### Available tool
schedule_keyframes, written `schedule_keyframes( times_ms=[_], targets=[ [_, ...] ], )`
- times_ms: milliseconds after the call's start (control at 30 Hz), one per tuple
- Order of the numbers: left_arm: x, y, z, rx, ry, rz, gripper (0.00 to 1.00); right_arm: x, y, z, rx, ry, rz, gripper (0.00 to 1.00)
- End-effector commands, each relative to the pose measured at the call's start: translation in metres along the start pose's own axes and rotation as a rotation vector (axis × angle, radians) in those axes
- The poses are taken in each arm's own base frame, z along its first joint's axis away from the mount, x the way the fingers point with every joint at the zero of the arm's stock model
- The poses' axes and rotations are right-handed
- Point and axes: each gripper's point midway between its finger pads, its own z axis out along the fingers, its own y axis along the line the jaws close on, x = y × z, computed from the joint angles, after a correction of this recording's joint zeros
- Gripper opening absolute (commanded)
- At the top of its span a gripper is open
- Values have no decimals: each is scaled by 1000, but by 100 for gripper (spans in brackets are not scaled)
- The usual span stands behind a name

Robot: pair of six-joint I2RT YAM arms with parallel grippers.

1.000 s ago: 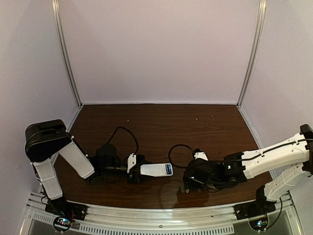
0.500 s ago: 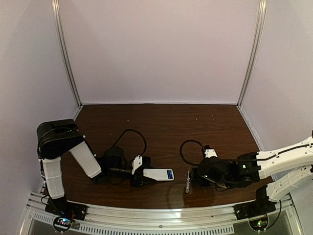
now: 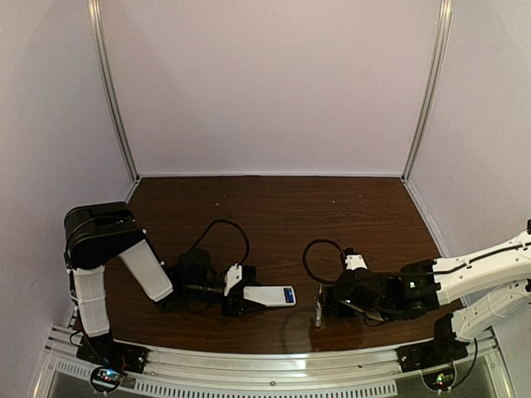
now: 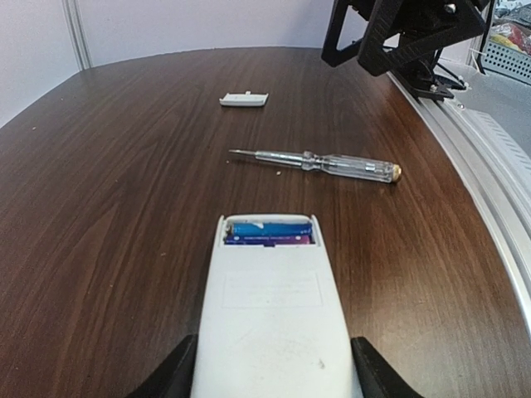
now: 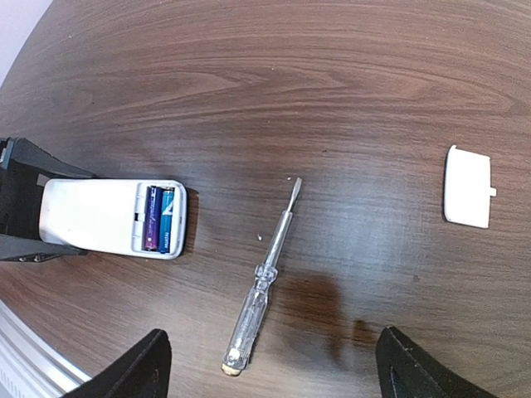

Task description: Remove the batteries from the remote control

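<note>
The white remote control (image 3: 267, 295) lies flat on the table, its battery bay open at the end facing the right arm. Two batteries (image 5: 160, 218), one blue and one purple, sit side by side in the bay; they also show in the left wrist view (image 4: 270, 232). My left gripper (image 3: 236, 292) is shut on the remote's (image 4: 274, 315) near end. My right gripper (image 5: 274, 365) is open and empty, hovering above the screwdriver and to the right of the remote (image 5: 99, 215).
A thin clear-handled screwdriver (image 5: 261, 286) lies on the table between the grippers, tip pointing away from the front edge; it also shows in the top view (image 3: 318, 313). The small white cover piece (image 5: 467, 186) lies further back. The metal front rail (image 3: 274, 365) is close.
My left arm has shifted the remote a little to the right. My right gripper has drawn back to the right, and the screwdriver now shows on the table in front of it.
</note>
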Motion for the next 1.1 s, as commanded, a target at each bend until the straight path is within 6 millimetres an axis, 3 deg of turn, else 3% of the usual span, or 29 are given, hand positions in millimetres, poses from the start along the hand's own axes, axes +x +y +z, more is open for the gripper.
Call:
schedule_keyframes(
  times_ms=[0, 367, 633, 833, 1067],
  targets=[
    [17, 1, 1, -18, 61, -5, 49, 4, 0, 2, 6, -1, -16, 86],
    [22, 5, -4, -58, 86, 5, 83, 13, 2, 5, 11, 13, -28, 86],
    [8, 3, -13, -68, 56, 15, 97, 19, 5, 8, 11, 22, -34, 87],
    [-14, 4, -27, -112, 7, 29, 97, 27, 15, 9, 8, 32, -41, 86],
    [-35, 22, -42, -238, -22, 28, 98, 40, 25, 17, 57, 39, -73, 84]
  ],
)
